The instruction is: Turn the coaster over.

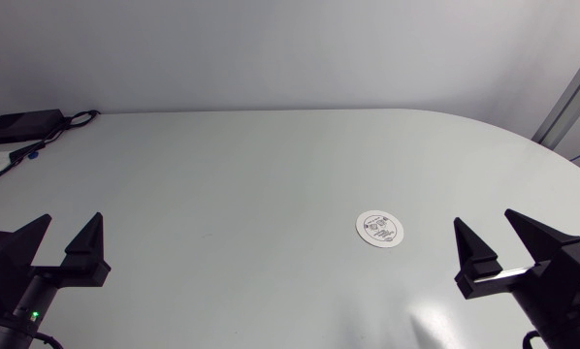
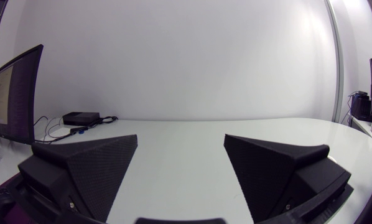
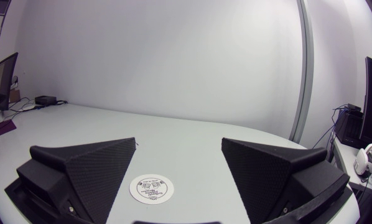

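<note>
Pale grey tabletop (image 1: 271, 165) fills the head view, with the coaster (image 1: 379, 229), a white disc with dark print on its upper face, lying flat to the right of the middle. Our left gripper (image 1: 73, 217) sits at the near left edge and our right gripper (image 1: 482, 217) at the near right edge. Each has its 2 wedge fingers spread with nothing between them. We read both as parked, the flip not yet begun. The right gripper is the nearer of the 2 to the coaster, though apart from it, so we judge that arm the likelier to do the work. A black box (image 1: 18, 124) with cables lies at the far left corner.

From the left wrist, the left gripper (image 2: 180, 137) shows its fingers wide apart over the table, with the black box (image 2: 80, 117) far ahead. The coaster does not show here.

From the right wrist, the right gripper (image 3: 178, 140) is likewise released. The coaster (image 3: 151, 188) lies just ahead of it, in line with the gap and touched by neither finger. Flush on a smooth top, it offers no edge to pinch, so we expect it must be slid or levered up before it can be turned.
</note>
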`<move>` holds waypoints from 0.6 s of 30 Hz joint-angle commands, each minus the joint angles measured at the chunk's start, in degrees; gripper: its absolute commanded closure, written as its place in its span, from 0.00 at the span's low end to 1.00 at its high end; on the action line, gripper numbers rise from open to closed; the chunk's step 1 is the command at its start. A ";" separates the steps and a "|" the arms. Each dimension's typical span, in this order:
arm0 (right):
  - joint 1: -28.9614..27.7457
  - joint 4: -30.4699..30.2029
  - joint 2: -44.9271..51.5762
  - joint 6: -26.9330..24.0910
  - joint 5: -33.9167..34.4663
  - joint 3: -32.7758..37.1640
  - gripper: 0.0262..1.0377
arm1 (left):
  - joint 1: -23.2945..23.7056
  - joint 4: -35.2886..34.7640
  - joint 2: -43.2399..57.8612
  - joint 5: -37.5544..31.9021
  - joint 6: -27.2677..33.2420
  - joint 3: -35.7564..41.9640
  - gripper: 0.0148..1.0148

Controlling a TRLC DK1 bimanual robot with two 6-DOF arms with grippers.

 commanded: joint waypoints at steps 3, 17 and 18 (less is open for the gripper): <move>0.61 -0.54 -0.41 0.17 0.05 -2.44 0.04 | 0.49 0.06 -0.93 -0.25 -1.25 -0.97 0.04; 1.14 -0.54 -0.41 0.25 0.05 -2.44 0.04 | -0.30 0.06 -1.02 -0.25 -1.25 -0.97 0.04; 1.14 -0.54 -0.41 0.25 0.05 -2.44 0.04 | -0.30 0.06 -0.93 -0.16 -1.25 -0.97 0.04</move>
